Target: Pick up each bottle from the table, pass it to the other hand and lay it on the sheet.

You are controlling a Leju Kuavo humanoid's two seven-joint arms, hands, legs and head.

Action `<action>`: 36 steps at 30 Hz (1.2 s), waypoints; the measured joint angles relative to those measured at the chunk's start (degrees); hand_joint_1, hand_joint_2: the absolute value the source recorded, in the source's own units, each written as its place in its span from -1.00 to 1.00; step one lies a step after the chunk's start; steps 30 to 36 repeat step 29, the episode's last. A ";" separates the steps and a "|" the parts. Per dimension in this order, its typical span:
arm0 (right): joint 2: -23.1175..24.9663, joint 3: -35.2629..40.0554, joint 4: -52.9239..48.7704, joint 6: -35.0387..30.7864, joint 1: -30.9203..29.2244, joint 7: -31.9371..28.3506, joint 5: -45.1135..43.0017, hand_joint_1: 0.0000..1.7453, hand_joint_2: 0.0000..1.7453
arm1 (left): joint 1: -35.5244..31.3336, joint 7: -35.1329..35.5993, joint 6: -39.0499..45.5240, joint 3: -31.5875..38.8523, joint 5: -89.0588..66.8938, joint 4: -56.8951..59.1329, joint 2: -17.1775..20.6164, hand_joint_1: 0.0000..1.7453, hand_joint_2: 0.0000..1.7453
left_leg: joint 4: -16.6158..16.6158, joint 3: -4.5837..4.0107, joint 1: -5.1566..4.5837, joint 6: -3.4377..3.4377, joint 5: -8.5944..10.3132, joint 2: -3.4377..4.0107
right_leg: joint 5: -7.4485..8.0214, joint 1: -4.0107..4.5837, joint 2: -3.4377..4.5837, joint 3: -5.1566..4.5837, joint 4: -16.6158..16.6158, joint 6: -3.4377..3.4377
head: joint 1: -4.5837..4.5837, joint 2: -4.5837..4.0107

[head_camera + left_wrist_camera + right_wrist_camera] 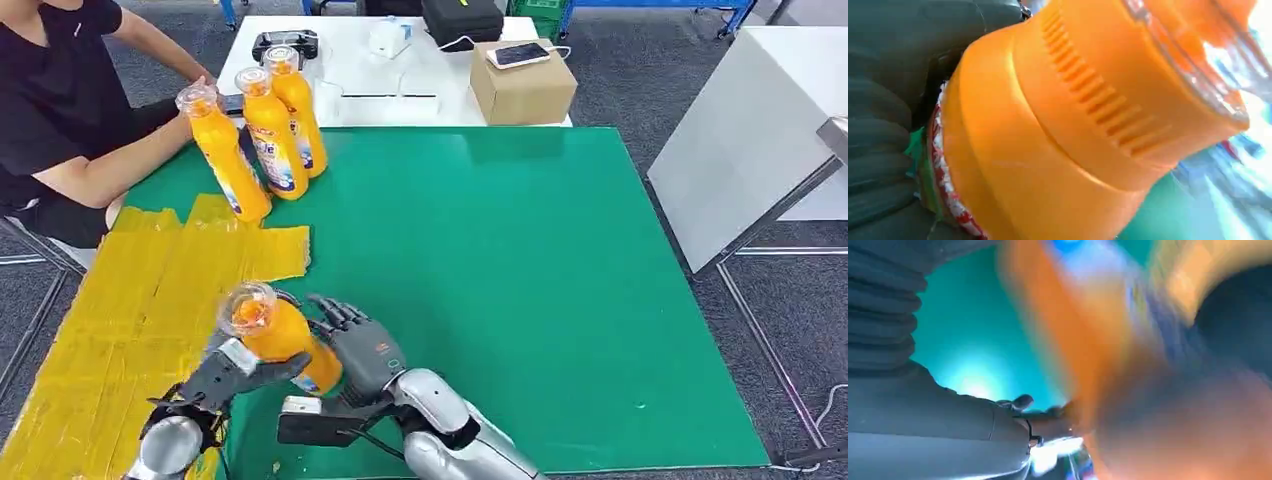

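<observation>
Both hands meet on one orange bottle [275, 335] low over the near edge of the green tabletop [520, 280], just beside the yellow sheet [120, 320]. The left hand [230, 372] is wrapped around the bottle's upper part below the clear cap, and its wrist view shows the orange shoulder and ribbed collar pressed close against the grey palm. The right hand [362, 345] lies against the lower body with its dark fingers spread open beside it; it is not clamping the bottle, and its own wrist view is a blur of orange and teal. This looks like the middle of the handover, with the bottle tilted and clear of the surface. The main risk is timing: if one hand lets go before the other has a firm hold, the smooth, rounded body could slide out and roll across the tabletop. A grip this near the cap may also let the heavier base swing down. Three more bottles [262, 135] stand upright at the far corner of the sheet, where a person's hand [192, 92] rests at the nearest one, well apart from the robot's reach for now.
</observation>
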 measured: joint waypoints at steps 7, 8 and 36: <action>-4.10 -11.33 -19.18 1.40 5.52 -4.54 -6.88 -1.00 -1.00 | 2.49 9.07 20.13 3.71 -42.05 -7.34 -3.06 1.00 1.00 | 0.00 -0.04 -0.03 0.00 -0.02 -0.13 | -0.06 -0.03 -0.07 -0.63 -0.03 0.00 | -0.02 0.00; -4.65 -12.62 -20.87 1.68 5.82 -5.02 -7.77 -1.00 -1.00 | 2.62 11.04 21.68 3.60 -47.93 -7.30 -3.27 1.00 1.00 | 0.00 -0.06 -0.04 0.00 -0.02 -0.07 | -0.03 -0.03 -0.06 -0.56 -0.03 0.02 | -0.04 0.00; -8.87 -18.09 -27.37 1.86 6.55 -8.52 -13.97 -1.00 -1.00 | -5.75 21.59 23.13 -7.85 -61.70 22.27 -1.75 0.84 1.00 | -0.02 0.28 -0.07 -0.01 0.03 -0.05 | 0.02 -0.05 -0.05 0.05 -0.01 0.03 | -0.06 0.00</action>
